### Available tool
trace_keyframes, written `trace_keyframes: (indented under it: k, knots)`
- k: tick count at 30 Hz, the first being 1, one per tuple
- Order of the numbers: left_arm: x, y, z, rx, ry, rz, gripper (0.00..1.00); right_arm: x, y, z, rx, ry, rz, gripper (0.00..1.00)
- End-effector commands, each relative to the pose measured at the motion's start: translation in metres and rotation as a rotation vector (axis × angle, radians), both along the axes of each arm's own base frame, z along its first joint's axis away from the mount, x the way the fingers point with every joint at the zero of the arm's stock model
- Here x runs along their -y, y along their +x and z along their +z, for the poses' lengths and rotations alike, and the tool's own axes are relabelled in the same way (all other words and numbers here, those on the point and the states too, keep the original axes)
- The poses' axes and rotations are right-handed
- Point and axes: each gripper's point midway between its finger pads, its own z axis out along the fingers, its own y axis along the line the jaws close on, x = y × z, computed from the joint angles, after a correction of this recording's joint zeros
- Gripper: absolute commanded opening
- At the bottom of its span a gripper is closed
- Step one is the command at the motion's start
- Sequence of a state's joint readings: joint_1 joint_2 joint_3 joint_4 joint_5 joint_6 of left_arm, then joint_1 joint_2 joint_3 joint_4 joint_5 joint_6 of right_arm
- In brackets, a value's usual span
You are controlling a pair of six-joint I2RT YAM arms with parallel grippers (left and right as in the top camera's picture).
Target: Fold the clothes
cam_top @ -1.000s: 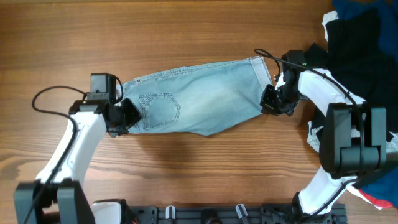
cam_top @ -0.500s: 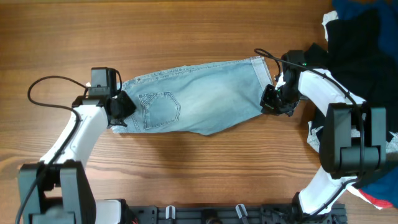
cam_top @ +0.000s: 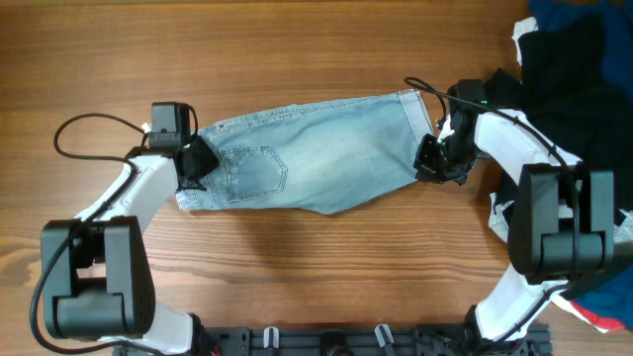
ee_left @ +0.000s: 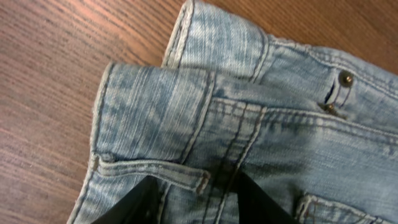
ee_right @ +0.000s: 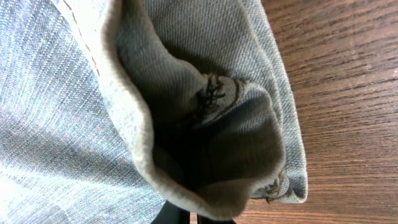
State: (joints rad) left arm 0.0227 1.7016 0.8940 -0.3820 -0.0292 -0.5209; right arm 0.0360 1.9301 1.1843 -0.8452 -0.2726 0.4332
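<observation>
The light-blue jeans (cam_top: 316, 163) lie folded lengthwise across the middle of the table, waistband at the left and leg hems at the right, with a patch pocket (cam_top: 255, 176) facing up. My left gripper (cam_top: 195, 163) is over the waistband end. In the left wrist view its gripper (ee_left: 196, 202) has its fingers spread, with the jeans (ee_left: 261, 137) and a belt loop (ee_left: 155, 171) between and under them. My right gripper (cam_top: 427, 163) is at the hem end. In the right wrist view its gripper (ee_right: 205, 218) is shut on a bunched fold of the jeans hem (ee_right: 205, 137).
A black garment heap (cam_top: 574, 69) lies at the far right, with dark blue cloth (cam_top: 554, 12) behind it and white speckled cloth (cam_top: 501, 213) below. The left arm's cable (cam_top: 74, 133) loops over the wood at the left.
My left gripper has moved along the waistband from its near corner toward the far side. The jeans and the right gripper have stayed in place.
</observation>
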Motion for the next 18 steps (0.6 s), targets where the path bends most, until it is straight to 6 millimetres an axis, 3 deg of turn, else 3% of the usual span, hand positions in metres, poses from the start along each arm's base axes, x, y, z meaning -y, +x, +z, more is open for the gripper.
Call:
trace_keyframes:
  k: [1, 6, 12, 15, 18]
  knots:
    - [0.003, 0.003, -0.008, -0.018, -0.027, -0.093, 0.49, 0.007, -0.011, -0.012, -0.047, -0.043, -0.008, 0.04]
    - [-0.002, 0.008, 0.034, -0.035, -0.010, -0.142, 0.59, 0.007, -0.011, -0.012, -0.047, -0.042, -0.007, 0.04]
    - [-0.017, -0.011, 0.079, -0.042, -0.012, -0.097, 0.65, 0.007, -0.011, -0.012, -0.040, -0.041, 0.014, 0.04]
    - [-0.029, -0.022, 0.083, -0.064, -0.020, -0.052, 0.69, 0.007, -0.010, -0.012, -0.038, -0.041, 0.014, 0.04]
    - [-0.038, -0.033, 0.072, -0.109, -0.030, -0.016, 0.77, 0.007, -0.009, -0.012, -0.034, -0.041, 0.013, 0.04]
